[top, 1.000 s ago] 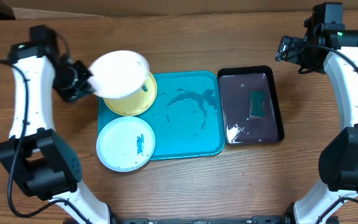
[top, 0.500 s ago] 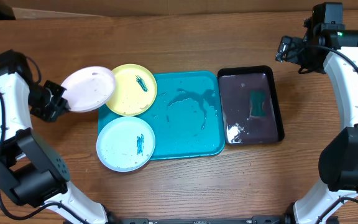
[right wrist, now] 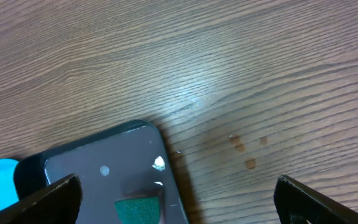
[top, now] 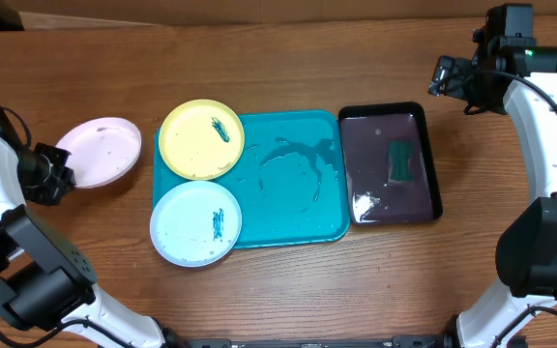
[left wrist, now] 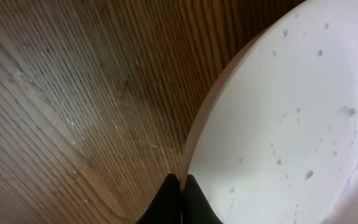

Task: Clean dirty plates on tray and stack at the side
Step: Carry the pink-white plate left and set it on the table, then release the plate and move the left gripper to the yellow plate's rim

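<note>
Left gripper is clamped tight on the rim of the white plate. In the left wrist view its two dark fingertips meet on the plate edge with almost no gap.

The white plate is off the tray, over bare worktop at the tray's 9 o'clock. I can't tell whether it sits flat or hangs just above the wood. No teal smear shows on it, only water drops.

The yellow-green plate is at the tray's 10 o'clock corner and the pale blue plate at 8 o'clock, overhanging the rim. Both carry teal scribbles, so by my read two plates are left to clean.

Right gripper is spread wide and holds nothing, over the 1 o'clock corner of the black tray. The green sponge lies inside that tray.

Risks:
- The grip is a thin pinch at one rim point on wet plastic, so the plate may pivot or slip out.
- If the gripper lets go before the plate is seated flat, the plate could rock or skid on the worktop.
- The plate lies near the yellow-green one, so a skid toward 3 o'clock would bump it.
- An off-level base plate would make the later stack lopsided.
</note>
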Controlling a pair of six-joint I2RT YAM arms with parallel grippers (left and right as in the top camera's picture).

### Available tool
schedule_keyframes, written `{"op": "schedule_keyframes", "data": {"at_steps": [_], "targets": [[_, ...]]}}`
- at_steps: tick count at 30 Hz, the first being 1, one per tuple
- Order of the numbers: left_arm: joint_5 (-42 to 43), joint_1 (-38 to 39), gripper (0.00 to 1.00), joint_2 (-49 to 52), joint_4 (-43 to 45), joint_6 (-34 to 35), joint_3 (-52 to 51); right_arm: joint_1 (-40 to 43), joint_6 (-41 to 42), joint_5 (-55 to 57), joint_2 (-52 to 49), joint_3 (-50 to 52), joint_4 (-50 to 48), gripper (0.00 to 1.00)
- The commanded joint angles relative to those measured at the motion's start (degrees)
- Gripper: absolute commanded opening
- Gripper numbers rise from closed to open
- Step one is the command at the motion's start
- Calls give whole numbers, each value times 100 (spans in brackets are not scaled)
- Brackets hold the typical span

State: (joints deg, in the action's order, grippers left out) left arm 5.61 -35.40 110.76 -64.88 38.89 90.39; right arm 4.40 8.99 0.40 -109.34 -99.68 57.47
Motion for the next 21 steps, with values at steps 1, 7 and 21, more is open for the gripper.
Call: {"op": "schedule_keyframes", "data": {"at_steps": [1, 7, 21], "targets": [[-417, -9, 4, 24, 116, 50, -24, -11, 13, 15, 94, -105, -39, 100], [-730, 68, 4, 61, 374, 48, -39, -11, 13, 15, 94, -105, -39, 100], [-752, 448, 4, 63, 1473, -83, -544, -9, 13, 15, 94, -105, -39, 100]]}}
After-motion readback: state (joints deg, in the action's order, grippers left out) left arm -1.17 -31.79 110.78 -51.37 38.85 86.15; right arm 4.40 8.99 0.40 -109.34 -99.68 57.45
